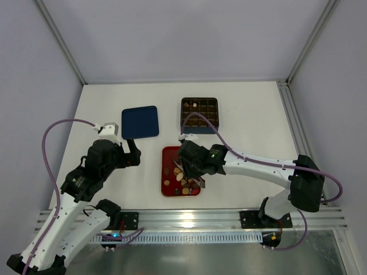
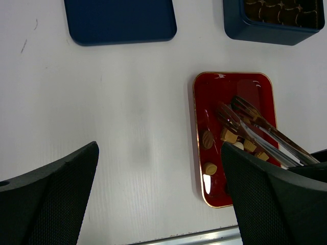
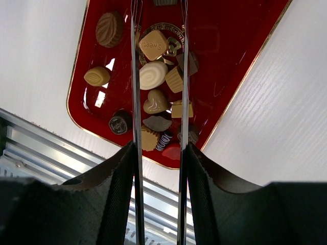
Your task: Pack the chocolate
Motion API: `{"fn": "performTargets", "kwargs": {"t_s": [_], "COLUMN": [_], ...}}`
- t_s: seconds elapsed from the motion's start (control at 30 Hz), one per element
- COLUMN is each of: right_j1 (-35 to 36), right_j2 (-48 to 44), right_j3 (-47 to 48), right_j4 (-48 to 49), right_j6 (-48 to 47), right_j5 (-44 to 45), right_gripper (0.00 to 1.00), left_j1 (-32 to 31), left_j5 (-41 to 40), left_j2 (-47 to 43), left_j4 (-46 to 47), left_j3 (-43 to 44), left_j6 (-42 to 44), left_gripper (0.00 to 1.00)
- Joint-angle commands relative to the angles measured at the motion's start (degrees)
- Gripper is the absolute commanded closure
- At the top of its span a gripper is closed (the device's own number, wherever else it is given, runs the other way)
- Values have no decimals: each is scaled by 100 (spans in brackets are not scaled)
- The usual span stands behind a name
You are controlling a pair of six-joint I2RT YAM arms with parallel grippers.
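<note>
Several chocolates (image 3: 153,75), tan, cream, dark and reddish, lie on the flat red tray (image 3: 240,51), mostly at its near end. My right gripper (image 3: 159,148) is shut on metal tongs (image 3: 135,76). The two tong arms stand apart and straddle the pile, over a tan square piece (image 3: 153,45) and a heart piece (image 3: 155,102); nothing is gripped between them. From above, the right gripper (image 1: 192,172) is over the tray (image 1: 170,154). My left gripper (image 1: 133,150) is open and empty, left of the tray over bare table (image 2: 159,148). The tongs also show in the left wrist view (image 2: 255,130).
The dark blue box (image 1: 199,114) with grid compartments stands behind the tray, a few pieces in its cells. Its blue lid (image 1: 140,122) lies flat to the left of it. The table's metal front rail (image 1: 189,217) runs close to the tray's near edge.
</note>
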Motion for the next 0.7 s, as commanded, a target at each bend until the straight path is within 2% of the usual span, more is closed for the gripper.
{"fn": "performTargets", "kwargs": {"t_s": [0.0,0.67], "right_j1": [4,-58], "right_j2": [29,292], "right_j3": [189,426], "right_j4": [172,-135], "right_j6": [-63,-238], "right_j5": [132,106], "right_gripper": [55,56], "left_j1": [-18,-18], "left_j5": [-41,-50], "left_j2": [-50,-129], "left_j4": [122,131], "left_j3": [-13,-5], "left_j6": [-44,-35], "left_gripper": [0,0]}}
